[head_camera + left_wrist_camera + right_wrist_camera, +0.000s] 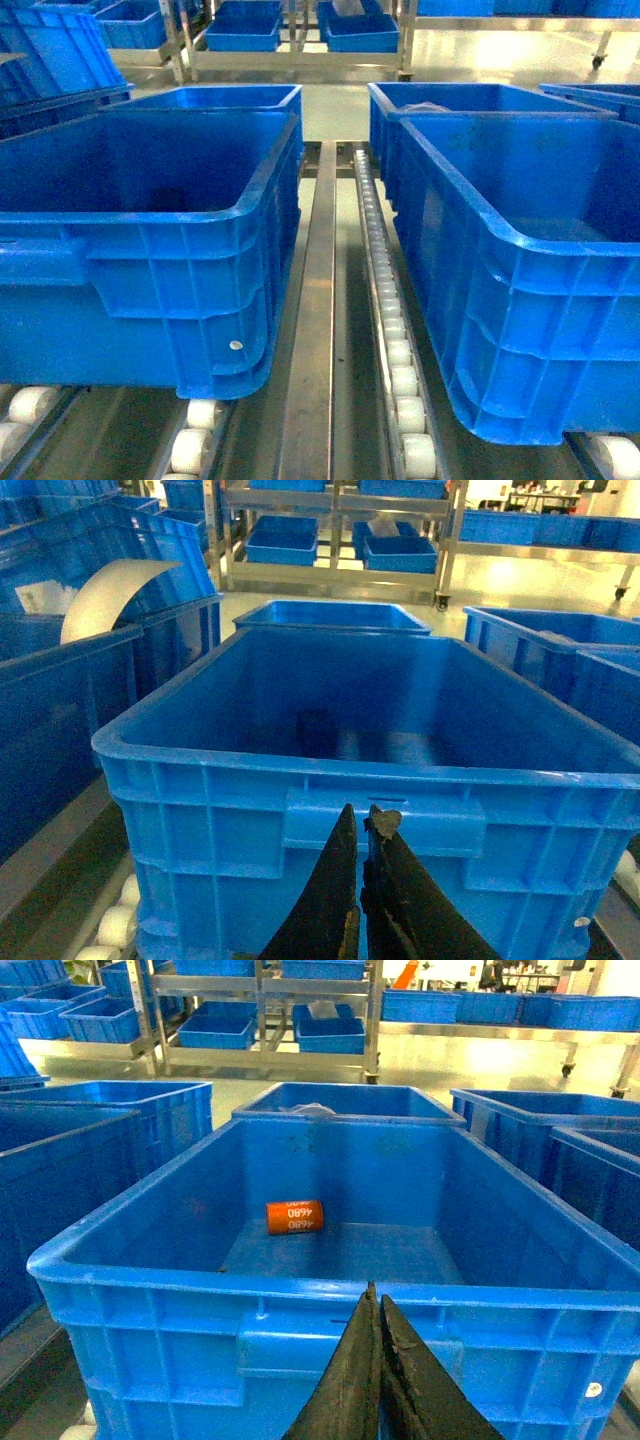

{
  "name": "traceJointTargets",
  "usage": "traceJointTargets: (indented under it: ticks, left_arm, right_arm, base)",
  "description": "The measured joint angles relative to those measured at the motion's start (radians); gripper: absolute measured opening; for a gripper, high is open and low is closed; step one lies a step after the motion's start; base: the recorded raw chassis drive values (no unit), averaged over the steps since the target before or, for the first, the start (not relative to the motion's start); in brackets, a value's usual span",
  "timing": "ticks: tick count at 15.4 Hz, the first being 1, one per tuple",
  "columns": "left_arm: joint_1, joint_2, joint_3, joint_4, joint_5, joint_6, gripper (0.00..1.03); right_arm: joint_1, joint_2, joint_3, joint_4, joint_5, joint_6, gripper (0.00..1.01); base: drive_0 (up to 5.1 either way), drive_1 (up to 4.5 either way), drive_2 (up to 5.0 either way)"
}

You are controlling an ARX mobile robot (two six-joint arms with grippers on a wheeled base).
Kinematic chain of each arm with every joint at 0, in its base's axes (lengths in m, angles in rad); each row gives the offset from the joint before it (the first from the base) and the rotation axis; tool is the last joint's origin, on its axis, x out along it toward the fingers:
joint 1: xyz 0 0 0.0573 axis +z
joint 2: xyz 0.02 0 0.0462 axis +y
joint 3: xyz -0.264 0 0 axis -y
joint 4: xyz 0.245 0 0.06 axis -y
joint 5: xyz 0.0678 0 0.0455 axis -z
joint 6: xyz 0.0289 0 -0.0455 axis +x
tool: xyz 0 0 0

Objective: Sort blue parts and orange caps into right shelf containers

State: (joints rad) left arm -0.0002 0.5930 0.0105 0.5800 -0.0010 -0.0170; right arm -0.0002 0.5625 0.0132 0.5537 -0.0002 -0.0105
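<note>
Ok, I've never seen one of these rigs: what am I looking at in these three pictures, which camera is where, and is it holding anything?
This is a wheeled robot with two arms, each ending in a claw. The head picture looks forward and down from the robot itself: two large blue crates, a left crate and a right crate, sit on a roller conveyor with white wheels. Neither arm shows there.

The other two pictures come from cameras on the wrists. The left claw points at the near wall of one crate; its dark fingers are together, with a small grey bit at the tips that I cannot identify. The right claw is shut and seems empty, facing a crate that holds one orange cap with white digits on it. More blue bins on metal shelves stand behind.
</note>
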Motion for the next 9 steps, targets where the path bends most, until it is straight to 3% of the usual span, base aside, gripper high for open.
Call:
traceJointTargets:
  ticks: [9]
  left_arm:
    - [0.0, -0.29, 0.0, -0.276, 0.0, 0.0, 0.02]
  right_arm:
    - [0.0, -0.276, 0.0, -0.267, 0.0, 0.0, 0.01]
  base:
    - [0.0, 0.0, 0.0]
